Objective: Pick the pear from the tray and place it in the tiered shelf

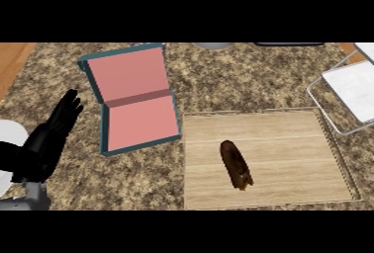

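Note:
A dark brown, elongated pear (236, 164) lies on the light wooden tray (292, 143) at the lower middle right of the head view. The tiered shelf (135, 99), pink with teal edges, stands on the counter up and to the left of the tray. My left hand (55, 131) rests open at the left edge, fingers straight and pointing up, well apart from both the shelf and the pear. My right hand does not show.
A white wire-framed rack (355, 89) sits at the right edge, just beyond the tray's far right corner. A grey object (213, 45) and a dark one (288, 44) peek in at the top. Speckled counter lies between shelf and tray.

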Available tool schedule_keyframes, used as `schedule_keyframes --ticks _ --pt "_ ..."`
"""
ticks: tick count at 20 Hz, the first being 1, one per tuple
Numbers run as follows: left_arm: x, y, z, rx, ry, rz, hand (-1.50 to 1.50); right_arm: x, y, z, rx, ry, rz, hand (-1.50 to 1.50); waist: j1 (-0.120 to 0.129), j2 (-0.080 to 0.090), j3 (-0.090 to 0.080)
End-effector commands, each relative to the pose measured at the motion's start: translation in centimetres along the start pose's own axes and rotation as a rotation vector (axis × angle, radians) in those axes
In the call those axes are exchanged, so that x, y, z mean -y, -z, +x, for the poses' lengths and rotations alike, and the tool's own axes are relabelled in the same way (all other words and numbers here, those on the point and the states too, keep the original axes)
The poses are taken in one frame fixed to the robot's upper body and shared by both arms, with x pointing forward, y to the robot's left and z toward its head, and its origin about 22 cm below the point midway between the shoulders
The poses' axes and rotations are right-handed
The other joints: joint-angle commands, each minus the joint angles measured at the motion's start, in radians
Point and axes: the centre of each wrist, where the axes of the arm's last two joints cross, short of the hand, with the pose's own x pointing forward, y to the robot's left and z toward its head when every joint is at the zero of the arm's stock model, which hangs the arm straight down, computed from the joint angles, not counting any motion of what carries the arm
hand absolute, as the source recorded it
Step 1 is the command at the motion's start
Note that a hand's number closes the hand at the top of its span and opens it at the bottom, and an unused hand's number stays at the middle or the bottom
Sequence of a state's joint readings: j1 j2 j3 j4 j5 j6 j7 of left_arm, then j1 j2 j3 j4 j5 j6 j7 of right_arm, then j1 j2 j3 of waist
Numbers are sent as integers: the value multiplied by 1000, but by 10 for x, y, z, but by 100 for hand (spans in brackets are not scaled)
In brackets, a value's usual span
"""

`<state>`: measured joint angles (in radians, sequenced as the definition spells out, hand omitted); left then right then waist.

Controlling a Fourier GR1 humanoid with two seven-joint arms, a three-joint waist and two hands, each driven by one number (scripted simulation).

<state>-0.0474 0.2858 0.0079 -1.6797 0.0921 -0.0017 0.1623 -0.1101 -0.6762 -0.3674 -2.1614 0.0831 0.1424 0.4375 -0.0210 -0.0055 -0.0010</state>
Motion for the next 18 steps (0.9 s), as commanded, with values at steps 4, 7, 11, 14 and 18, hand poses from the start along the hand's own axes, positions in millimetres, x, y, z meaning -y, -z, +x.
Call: schedule_keyframes --ticks 4,7,11,14,18 --pt "2 8 7 15 10 -28 0 -25 23 -14 -52 633 3 150 40 5 3" --pt "3 7 -4 20 -17 -28 0 -5 42 -9 -52 703 -24 150 29 6 0" --pt "0 1 4 28 10 10 0 46 34 25 37 -26 -63 150 -1 20 -14" --pt "8 4 8 31 -4 -34 0 53 39 33 72 -303 -81 150 34 29 -3" --pt "15 8 6 44 -4 -58 0 50 61 12 116 -479 -117 150 68 27 1"
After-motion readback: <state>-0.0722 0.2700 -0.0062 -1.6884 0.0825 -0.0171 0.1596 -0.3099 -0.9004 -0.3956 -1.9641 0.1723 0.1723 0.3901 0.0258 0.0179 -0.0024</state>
